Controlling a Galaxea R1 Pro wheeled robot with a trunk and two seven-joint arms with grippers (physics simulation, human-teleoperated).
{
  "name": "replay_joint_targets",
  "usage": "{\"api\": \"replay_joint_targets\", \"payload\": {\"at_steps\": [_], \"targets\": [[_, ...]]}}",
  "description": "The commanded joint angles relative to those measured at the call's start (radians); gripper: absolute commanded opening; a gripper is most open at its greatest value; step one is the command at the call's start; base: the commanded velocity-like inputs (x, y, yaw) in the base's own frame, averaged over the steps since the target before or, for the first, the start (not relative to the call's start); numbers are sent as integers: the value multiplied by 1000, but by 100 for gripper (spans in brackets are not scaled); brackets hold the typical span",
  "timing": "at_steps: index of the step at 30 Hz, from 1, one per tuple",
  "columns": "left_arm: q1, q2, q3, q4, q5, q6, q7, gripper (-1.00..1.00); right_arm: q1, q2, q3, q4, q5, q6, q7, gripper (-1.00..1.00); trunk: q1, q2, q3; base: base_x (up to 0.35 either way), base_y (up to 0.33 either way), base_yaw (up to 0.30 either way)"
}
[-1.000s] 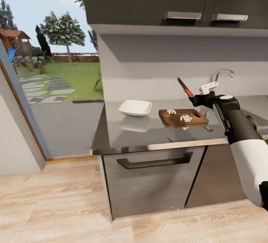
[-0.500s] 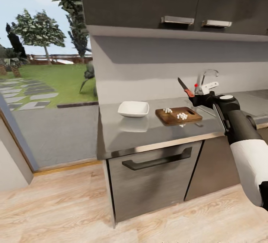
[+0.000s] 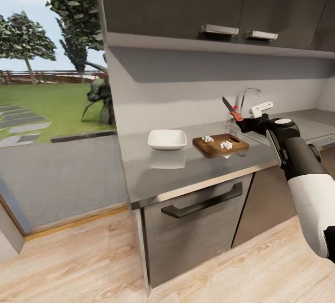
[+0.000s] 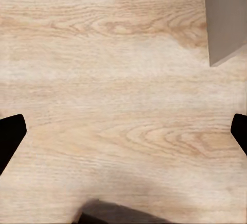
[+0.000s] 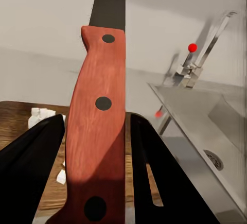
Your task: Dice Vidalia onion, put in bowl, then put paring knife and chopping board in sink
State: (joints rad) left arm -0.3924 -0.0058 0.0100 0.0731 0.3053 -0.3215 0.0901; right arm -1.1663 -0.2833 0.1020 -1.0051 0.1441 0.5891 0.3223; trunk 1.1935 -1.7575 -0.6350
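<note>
Gripping claw: the right claw (image 3: 245,122) is closed on the paring knife (image 3: 231,109), holding it raised above the bench (image 3: 186,168), just beside the right end of the chopping board (image 3: 220,145).
Knife attitude: blade points up and toward the back wall in the head view; in the right wrist view the red handle (image 5: 98,131), with its dark rivets, sits between the two dark fingers (image 5: 31,175).
Right arm: black wrist and white forearm reach in from the right edge of the head view.
Left claw: the left wrist view shows two dark fingertips (image 4: 10,134) well apart at opposite edges, with nothing between them; the claw is open, facing the wood floor (image 4: 118,90).
Chopping board: lies flat on the bench, handle slot toward the sink (image 3: 307,128).
Diced onion: small white cubes (image 3: 226,144) lie in two clusters on the board; in the right wrist view, white pieces (image 5: 41,117) show beside the knife handle.
Bowl: white squarish bowl (image 3: 167,139) stands on the bench, near the board on its left, not touching it.
Sink: steel basin (image 5: 206,126) with round drain lies to the right of the board; the chrome tap (image 3: 245,96) with red knob stands behind it.
Surroundings: dark wall cabinets (image 3: 209,3) hang above the bench; a dark drawer front with a bar handle (image 3: 202,203) sits below it; lawn and trees (image 3: 51,52) show at left.
</note>
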Motion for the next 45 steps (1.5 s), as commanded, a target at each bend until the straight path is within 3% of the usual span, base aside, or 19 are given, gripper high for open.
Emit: {"api": "replay_joint_targets", "payload": {"at_steps": [1,27,34,45], "targets": [[-1,0,1,4,1,-6,1,100,-1,0,1,-1,8,5,11,-100,0,-1,0,97,330,-234],[-1,0,1,4,1,-7,0,100,-1,0,2,-1,8,5,11,-100,0,-1,29,124,311,-223],[-2,-2,1,4,1,-7,0,100,-1,1,2,-1,8,5,11,-100,0,-1,35,1,-14,-155],[-2,-2,1,4,1,-7,1,100,-1,1,4,-1,8,5,9,-100,0,-1,34,-111,-277,12]]}}
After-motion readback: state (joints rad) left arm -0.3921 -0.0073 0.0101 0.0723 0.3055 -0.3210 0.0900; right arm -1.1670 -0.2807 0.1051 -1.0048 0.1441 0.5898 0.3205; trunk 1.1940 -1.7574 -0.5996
